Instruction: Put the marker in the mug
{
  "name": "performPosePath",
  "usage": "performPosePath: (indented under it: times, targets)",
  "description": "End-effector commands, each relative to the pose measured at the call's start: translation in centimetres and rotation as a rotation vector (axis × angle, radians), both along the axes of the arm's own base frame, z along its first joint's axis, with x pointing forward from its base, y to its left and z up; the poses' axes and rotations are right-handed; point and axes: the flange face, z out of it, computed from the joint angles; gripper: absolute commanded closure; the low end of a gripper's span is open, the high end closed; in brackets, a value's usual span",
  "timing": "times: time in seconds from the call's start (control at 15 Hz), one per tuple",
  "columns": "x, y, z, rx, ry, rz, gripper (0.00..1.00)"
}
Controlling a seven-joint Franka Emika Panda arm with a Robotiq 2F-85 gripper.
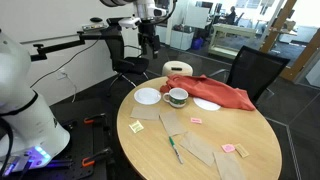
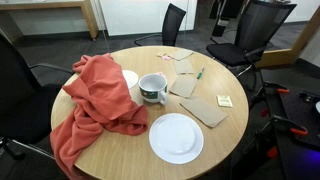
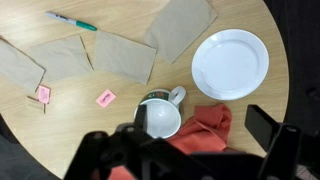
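The marker (image 3: 72, 21) is a slim pale stick with a green end, lying flat on the bare wood of the round table (image 3: 130, 95); it also shows in both exterior views (image 1: 176, 150) (image 2: 200, 73). The mug (image 3: 160, 118) is small, round and pale with a dark greenish band around its side. It stands upright, mouth up, near the middle of the table, well apart from the marker and touching the red cloth (image 3: 205, 125), and it shows in both exterior views (image 1: 177, 96) (image 2: 153, 88).
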Motion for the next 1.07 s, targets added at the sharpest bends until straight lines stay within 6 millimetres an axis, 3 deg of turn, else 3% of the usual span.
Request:
performPosePath:
  times: [0.0,0.4,0.6,1.0]
  targets:
    - [0.0,0.0,0.0,0.0,0.001,0.0,0.0]
    - [0.0,0.0,0.0,0.0,0.001,0.0,0.0]
    - [0.5,-1.1,0.2,0.007,-0.006,-0.038,0.0]
    - [1.0,-9.2,-0.8,0.064,0.01,-0.269,0.0]
